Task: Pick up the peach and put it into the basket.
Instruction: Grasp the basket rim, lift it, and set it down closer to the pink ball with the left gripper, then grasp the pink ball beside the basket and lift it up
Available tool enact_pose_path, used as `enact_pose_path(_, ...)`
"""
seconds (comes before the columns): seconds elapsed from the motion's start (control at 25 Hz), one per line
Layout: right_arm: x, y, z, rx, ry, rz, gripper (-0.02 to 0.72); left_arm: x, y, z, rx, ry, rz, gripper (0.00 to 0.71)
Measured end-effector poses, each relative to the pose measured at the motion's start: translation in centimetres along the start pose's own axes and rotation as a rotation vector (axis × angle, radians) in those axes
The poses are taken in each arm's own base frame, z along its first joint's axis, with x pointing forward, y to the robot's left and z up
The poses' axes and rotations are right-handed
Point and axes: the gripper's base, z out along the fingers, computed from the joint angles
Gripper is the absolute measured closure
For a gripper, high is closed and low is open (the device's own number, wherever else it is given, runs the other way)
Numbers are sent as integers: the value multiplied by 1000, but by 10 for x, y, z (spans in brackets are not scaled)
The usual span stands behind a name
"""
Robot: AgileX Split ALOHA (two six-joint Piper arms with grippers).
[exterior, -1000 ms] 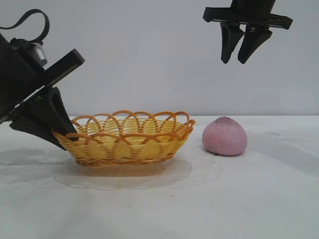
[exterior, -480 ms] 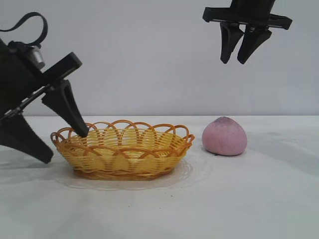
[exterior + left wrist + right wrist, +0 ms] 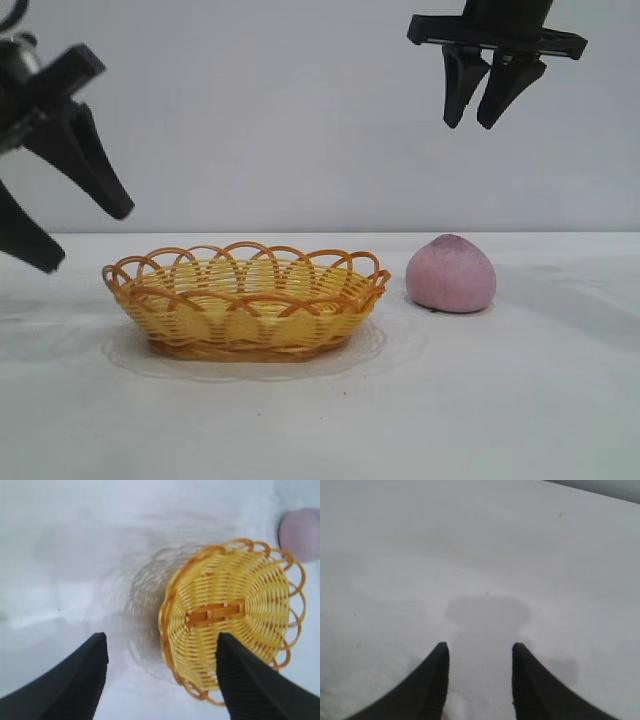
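Observation:
The yellow-orange wicker basket [image 3: 245, 300] sits flat on the white table, left of centre, and is empty. The pink-mauve peach [image 3: 451, 274] rests on the table just to the basket's right, apart from it. My left gripper [image 3: 85, 238] is open and empty, hanging up and to the left of the basket's left end, clear of the rim. In the left wrist view the open gripper [image 3: 162, 639] looks down on the basket [image 3: 235, 625], with the peach [image 3: 302, 532] beyond it. My right gripper [image 3: 470, 122] is open and empty, high above the peach.
The white table [image 3: 520, 400] runs wide in front and to the right of the peach. A plain grey wall stands behind. The right wrist view shows the gripper [image 3: 480, 646] over bare table with its own shadow [image 3: 487, 612].
My left gripper let go of the basket's left rim, opened wide and rose up and to the left. The basket went from tilted to flat. The right arm and peach have not moved.

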Motion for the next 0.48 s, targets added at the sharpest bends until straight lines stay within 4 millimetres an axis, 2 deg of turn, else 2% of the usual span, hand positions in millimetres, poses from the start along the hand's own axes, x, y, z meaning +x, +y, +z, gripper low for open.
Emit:
enact_pose_path(0.12, 0, 0, 0, -1, 1, 1, 437, 3, 7, -8, -125, 40, 45, 296)
enact_pose_path(0.24, 0, 0, 0, -1, 1, 1, 437, 7, 23, -13, -311, 124, 82, 296)
enact_pose_path(0.36, 0, 1, 0, -9, 1, 9, 437, -6, 34, -25, -493, 116, 68, 296)
enact_pose_path(0.48, 0, 2, 0, -17, 0, 5, 437, -23, 29, -38, -544, 25, 67, 296)
